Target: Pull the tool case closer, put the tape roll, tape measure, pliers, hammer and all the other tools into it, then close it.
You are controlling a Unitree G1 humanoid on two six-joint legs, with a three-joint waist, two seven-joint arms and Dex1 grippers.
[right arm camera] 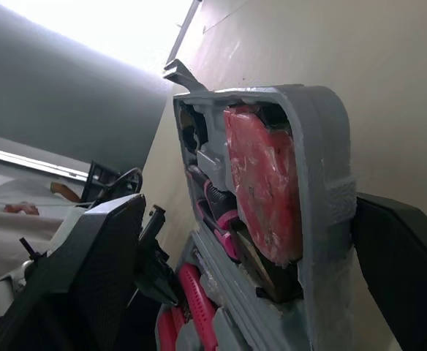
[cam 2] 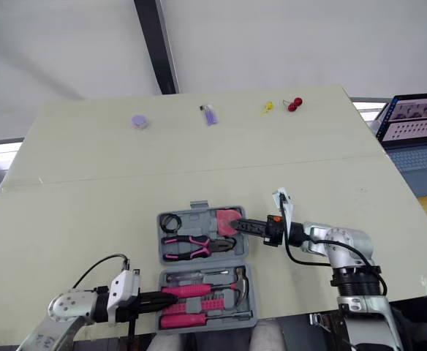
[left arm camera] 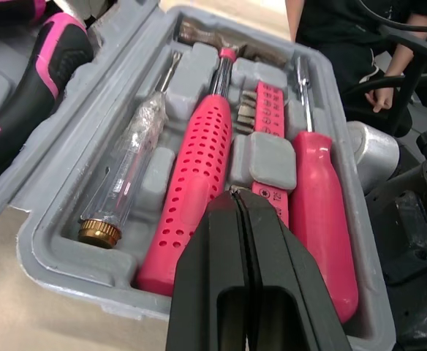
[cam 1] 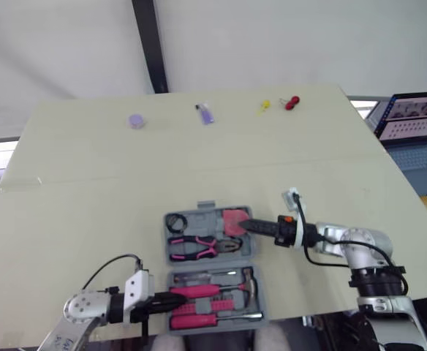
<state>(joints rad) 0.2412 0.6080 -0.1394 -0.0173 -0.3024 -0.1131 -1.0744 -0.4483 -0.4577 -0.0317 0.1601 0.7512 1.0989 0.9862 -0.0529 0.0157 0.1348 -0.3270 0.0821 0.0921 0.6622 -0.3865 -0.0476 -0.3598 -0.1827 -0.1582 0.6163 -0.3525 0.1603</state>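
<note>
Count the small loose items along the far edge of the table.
4: a purple round piece at the robot's left, a purple stick-like item near the middle, then a yellow piece and a red piece beside it to the right. None seems hidden.

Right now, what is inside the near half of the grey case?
A pink-handled hammer, a pink screwdriver, a clear tester and a bit rack. The shut left gripper covers the rack's near end.
</note>
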